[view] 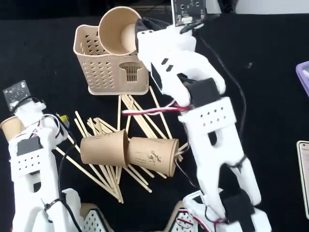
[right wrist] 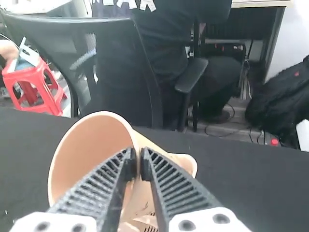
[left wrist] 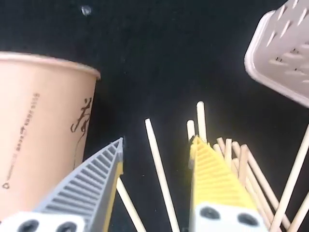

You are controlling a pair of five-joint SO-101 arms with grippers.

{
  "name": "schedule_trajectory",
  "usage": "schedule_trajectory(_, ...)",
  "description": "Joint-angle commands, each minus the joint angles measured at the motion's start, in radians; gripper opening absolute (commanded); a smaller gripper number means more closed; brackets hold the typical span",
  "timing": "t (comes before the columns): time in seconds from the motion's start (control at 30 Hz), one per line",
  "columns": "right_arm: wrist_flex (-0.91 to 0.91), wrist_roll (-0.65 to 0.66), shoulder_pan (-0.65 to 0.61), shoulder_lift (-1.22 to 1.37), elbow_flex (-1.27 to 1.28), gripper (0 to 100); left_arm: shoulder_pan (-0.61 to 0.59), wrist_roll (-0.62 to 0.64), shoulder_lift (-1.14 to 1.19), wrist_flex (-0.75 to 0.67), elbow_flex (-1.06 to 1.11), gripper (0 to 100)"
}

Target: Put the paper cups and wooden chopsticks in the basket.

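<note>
A beige slatted basket stands at the back of the black table. Just above its rim my right gripper is shut on the rim of a paper cup, which is tilted with its mouth facing sideways; one finger is inside the cup. Two more paper cups lie on their sides on scattered wooden chopsticks. My left gripper is open low over some chopsticks, with a fourth cup just outside its grey finger.
A corner of the basket lies beyond the left gripper. A purple object and a phone sit at the table's right edge. The right arm spans the table's middle.
</note>
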Motion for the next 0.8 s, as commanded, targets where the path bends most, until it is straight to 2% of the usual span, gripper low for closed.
schedule_trajectory(0.0, -0.029, -0.054, -0.006, 0.073, -0.070, 1.1, 0.004, 0.008, -0.023, -0.018, -0.010, 22)
schedule_trajectory(0.23, 0.000, -0.137, -0.008, 0.191, -0.185, 2.2, 0.004, 0.008, -0.023, -0.018, -0.008, 22)
schedule_trajectory(0.37, 0.066, -0.144, -0.009, 0.193, -0.242, 18.7, 0.004, 0.008, -0.023, -0.018, -0.008, 22)
schedule_trajectory(0.43, 0.101, -0.144, -0.009, 0.191, -0.285, 23.2, 0.004, 0.008, -0.023, -0.018, -0.008, 22)
schedule_trajectory(0.63, 0.258, -0.138, -0.003, 0.191, -0.481, 20.7, 0.005, 0.008, -0.032, -0.018, 0.007, 22)
schedule_trajectory(0.77, 0.503, -0.135, -0.002, 0.191, -0.624, 18.1, 0.005, 0.008, -0.031, -0.018, 0.007, 22)
